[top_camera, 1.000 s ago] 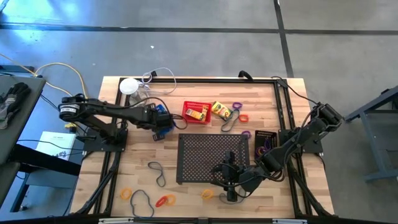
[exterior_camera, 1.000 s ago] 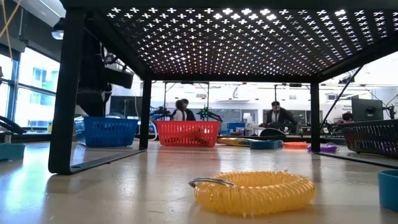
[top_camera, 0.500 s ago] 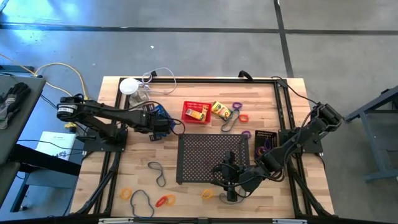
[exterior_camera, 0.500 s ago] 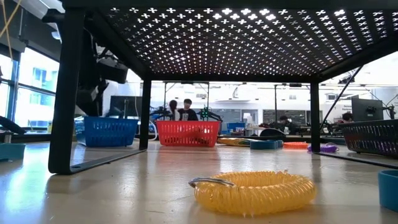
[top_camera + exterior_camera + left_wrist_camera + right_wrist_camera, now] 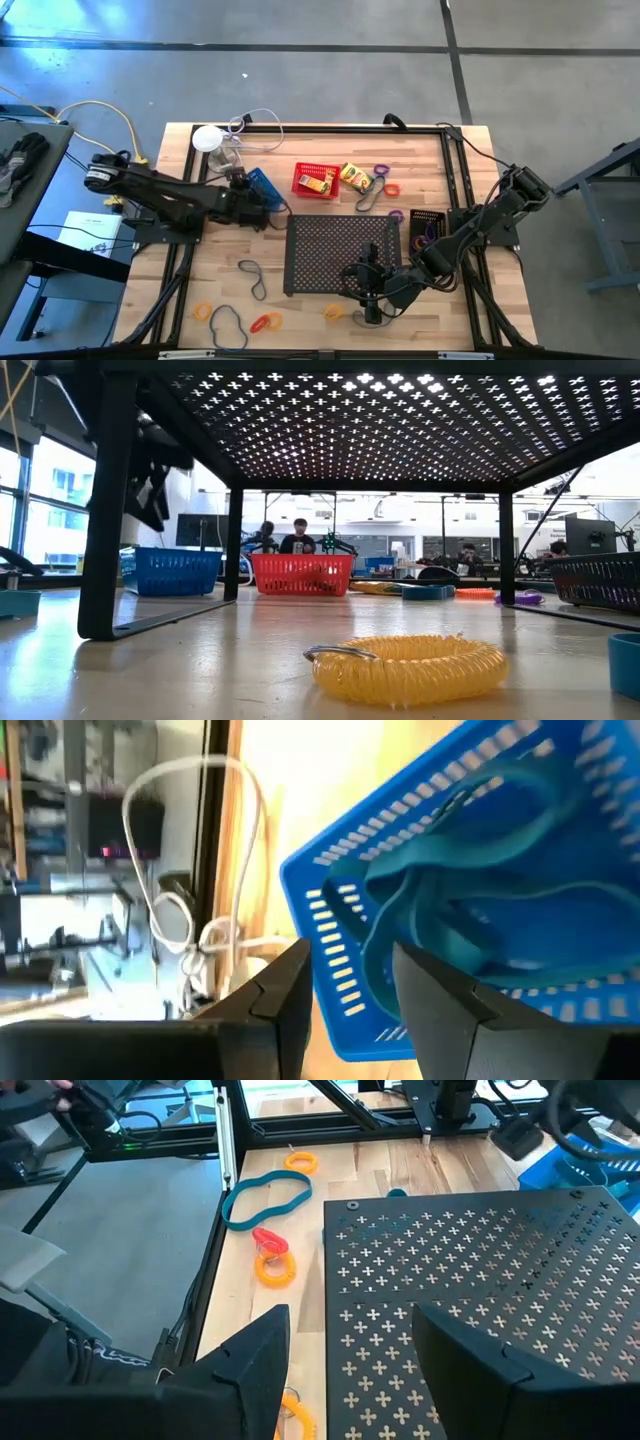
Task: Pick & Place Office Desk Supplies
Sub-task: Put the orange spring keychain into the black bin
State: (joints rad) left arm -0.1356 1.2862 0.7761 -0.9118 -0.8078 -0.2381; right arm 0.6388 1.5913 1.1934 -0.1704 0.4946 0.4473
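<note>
The blue mesh basket (image 5: 262,186) stands on the table left of the red basket (image 5: 316,181) and holds teal bands (image 5: 470,870). My left gripper (image 5: 262,206) (image 5: 350,960) is open and hovers just on the near-left side of the blue basket, above its rim in the low view (image 5: 152,495). One yellow crayon box (image 5: 318,183) lies in the red basket, the other (image 5: 355,177) beside it. The black basket (image 5: 427,226) holds a purple band. My right gripper (image 5: 368,292) (image 5: 350,1320) is open over the near edge of the perforated tray (image 5: 343,250).
Loose bands lie near the front edge: a yellow coil (image 5: 333,311), red and orange loops (image 5: 265,322), a yellow loop (image 5: 203,311), and dark loops (image 5: 227,325) (image 5: 252,274). Purple and orange loops (image 5: 386,178) sit by the crayon box. A white disc with cable (image 5: 207,137) is at the far left.
My left gripper has risen and is still by the blue basket. That basket stays where it was and now shows less covered from above. The right arm has kept still.
</note>
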